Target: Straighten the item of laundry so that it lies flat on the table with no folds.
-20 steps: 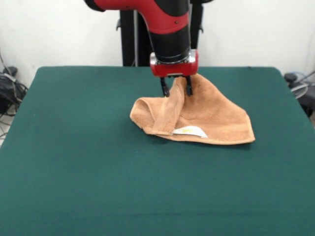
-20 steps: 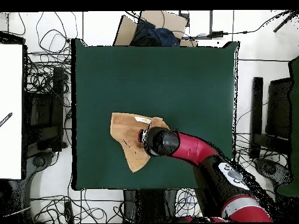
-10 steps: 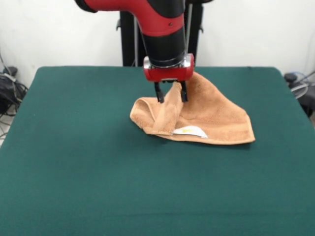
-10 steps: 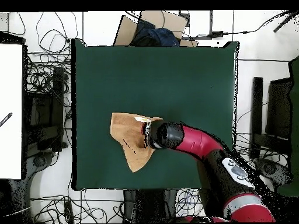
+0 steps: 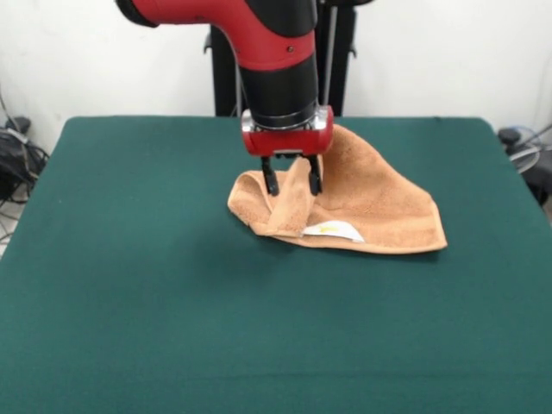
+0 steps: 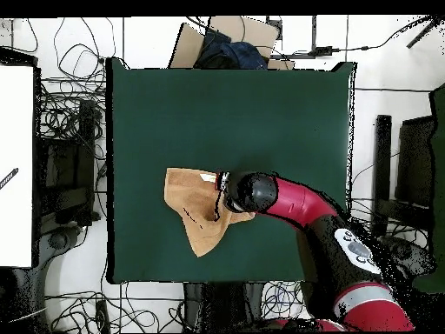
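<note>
The item of laundry (image 5: pixel 379 203), an orange-tan towel, lies crumpled right of the middle of the green table (image 5: pixel 129 276). One flap is folded over toward its left side, and a white label (image 5: pixel 332 229) shows at the near edge. My gripper (image 5: pixel 292 183) comes down over the left part and is open around a raised fold, which stands up between the two black fingers. In the overhead view the towel (image 6: pixel 187 204) sits left of the table's (image 6: pixel 261 104) middle, and the red arm covers its right part and most of the gripper (image 6: pixel 222 193).
Green cloth stretches wide on all sides of the towel. Off the table, tangled cables (image 6: pixel 65 130) cover the floor, a cardboard box (image 6: pixel 228 36) stands past one edge, and a white panel (image 6: pixel 16 165) lies at the left.
The gripper has moved left and toward the table's near side in the front view. Most of the towel has stayed put.
</note>
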Robot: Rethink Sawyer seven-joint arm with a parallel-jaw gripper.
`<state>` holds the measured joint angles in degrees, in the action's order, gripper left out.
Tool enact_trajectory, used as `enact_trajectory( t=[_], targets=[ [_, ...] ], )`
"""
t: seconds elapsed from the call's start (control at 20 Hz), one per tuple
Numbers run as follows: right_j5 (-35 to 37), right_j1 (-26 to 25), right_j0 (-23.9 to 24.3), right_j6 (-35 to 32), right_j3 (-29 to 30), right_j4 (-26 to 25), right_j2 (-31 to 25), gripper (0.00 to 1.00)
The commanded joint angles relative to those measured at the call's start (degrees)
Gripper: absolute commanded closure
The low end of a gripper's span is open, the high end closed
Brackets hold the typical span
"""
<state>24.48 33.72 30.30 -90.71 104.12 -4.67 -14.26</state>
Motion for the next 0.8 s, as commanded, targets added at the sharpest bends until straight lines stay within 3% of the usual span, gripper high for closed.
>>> enact_trajectory(
  t=[0.05, 0.4, 0.8],
  targets=[
    [4.98, -2.28, -0.22, 0.52, -3.37, -1.65, -5.35, 0.0],
    [4.07, -5.02, -1.86, 0.41, -5.94, -3.62, -2.93, 0.0],
    [2.97, -6.89, -0.96, 0.6, -6.45, -4.16, -3.99, 0.0]
  ],
)
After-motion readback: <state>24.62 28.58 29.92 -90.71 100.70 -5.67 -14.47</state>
